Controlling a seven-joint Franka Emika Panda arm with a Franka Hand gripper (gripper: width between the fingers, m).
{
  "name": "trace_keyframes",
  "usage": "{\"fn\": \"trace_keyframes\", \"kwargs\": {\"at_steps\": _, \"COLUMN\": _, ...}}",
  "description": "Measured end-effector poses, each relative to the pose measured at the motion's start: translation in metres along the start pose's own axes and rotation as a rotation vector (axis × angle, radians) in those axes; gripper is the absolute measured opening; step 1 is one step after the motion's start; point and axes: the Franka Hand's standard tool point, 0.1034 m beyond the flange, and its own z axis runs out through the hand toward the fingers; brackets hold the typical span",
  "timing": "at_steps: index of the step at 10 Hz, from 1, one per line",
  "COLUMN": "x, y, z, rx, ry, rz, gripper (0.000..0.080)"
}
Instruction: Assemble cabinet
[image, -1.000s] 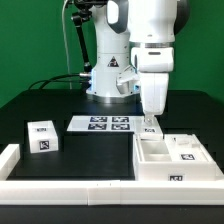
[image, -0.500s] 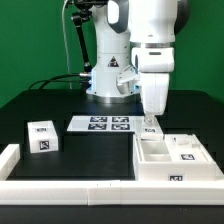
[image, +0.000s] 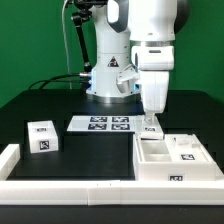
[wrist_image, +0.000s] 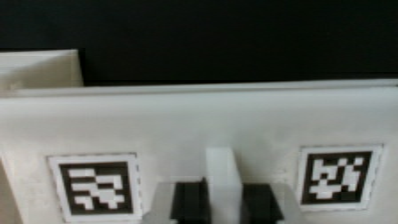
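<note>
Cabinet (image: 160, 176) open side up at the front of the black tabletop (image: 95, 150), toward the exterior view's right. At its far wall, tool (image: 150, 122) with fingers (wrist_image: 185, 200) nearly pressed together, pinching a thin white rib (wrist_image: 221, 165) between two tags (wrist_image: 98, 185). Marker board (image: 100, 124) just beyond.

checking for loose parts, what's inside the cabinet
A white tagged piece lies inside the cabinet, toward the exterior view's right; the other compartment looks bare. The pincer hides the back corner, so nothing can be seen there.
</note>
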Motion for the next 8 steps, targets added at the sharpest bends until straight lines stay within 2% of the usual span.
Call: {"fn": "trace_keyframes", "kwargs": {"at_steps": 8, "x": -0.0031, "y": -0.001, "z": 0.0025, "rx": 0.009, "ry": -0.001, "rz": -0.015, "gripper": 0.0068}}
